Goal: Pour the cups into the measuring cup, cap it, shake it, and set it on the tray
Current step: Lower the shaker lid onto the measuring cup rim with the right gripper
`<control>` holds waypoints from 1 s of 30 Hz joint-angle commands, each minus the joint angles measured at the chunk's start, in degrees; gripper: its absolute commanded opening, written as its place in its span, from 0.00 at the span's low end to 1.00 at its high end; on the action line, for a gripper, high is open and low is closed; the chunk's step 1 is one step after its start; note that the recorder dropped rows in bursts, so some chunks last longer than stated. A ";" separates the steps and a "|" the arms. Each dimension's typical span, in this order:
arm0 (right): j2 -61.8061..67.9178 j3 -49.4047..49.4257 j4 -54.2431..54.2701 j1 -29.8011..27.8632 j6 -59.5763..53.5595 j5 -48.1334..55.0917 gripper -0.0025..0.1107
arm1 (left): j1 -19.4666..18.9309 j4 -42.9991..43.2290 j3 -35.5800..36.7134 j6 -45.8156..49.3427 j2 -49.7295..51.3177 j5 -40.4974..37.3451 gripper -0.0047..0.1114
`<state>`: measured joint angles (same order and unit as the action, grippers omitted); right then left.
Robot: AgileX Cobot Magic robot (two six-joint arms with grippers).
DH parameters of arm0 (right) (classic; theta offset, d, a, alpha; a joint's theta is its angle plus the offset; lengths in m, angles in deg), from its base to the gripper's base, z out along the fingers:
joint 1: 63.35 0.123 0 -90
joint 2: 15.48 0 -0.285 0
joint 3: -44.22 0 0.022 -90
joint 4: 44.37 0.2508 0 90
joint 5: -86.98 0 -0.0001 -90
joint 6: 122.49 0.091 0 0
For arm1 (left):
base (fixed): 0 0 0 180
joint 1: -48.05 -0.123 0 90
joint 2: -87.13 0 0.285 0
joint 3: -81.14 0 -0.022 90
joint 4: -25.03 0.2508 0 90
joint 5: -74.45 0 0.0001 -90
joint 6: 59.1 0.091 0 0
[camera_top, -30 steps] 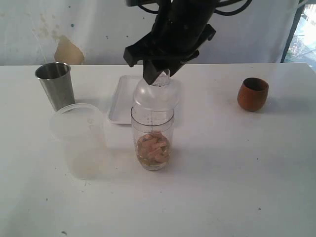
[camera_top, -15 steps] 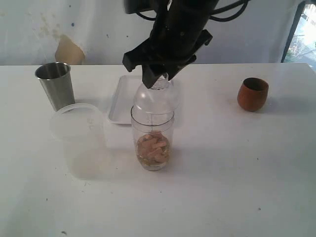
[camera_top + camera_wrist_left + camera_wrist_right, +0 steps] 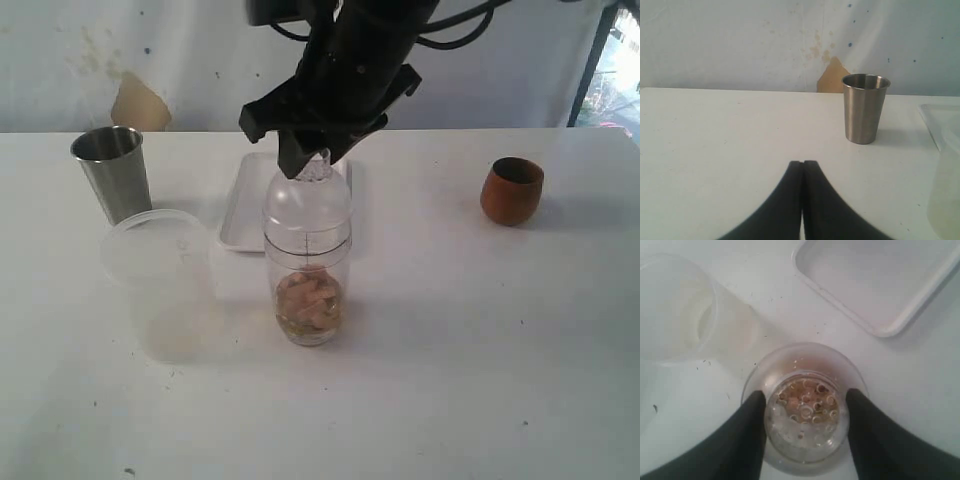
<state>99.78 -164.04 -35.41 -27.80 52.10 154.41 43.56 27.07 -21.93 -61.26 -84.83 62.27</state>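
Right end effector (image 3: 318,160) grips the cap (image 3: 307,205) on the measuring cup (image 3: 310,262) beneath it, which holds tan chunks (image 3: 308,298); left end effector (image 3: 803,165) is closed tight.

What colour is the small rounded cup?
Reddish brown; the cup shows best in the exterior view.

No word or number can be read anywhere. The measuring cup (image 3: 310,265) carries a printed black scale of lines, its figures too small to make out; faint marks on the frosted tub (image 3: 160,285) are equally illegible
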 commanded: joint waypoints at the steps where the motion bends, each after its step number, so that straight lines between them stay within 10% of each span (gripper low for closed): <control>1: 0.09 -0.44 -1.05 0.01 -0.73 0.25 0.02 | 0.04 -0.71 0.29 -0.12 -0.26 0.57 0.04; 30: 0.09 3.54 0.37 0.01 -3.83 -1.35 0.02 | 0.04 -0.71 0.29 -0.12 -0.26 0.57 0.04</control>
<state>99.54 -161.15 -34.36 -27.80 49.34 150.79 43.56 27.07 -21.93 -61.26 -84.83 62.27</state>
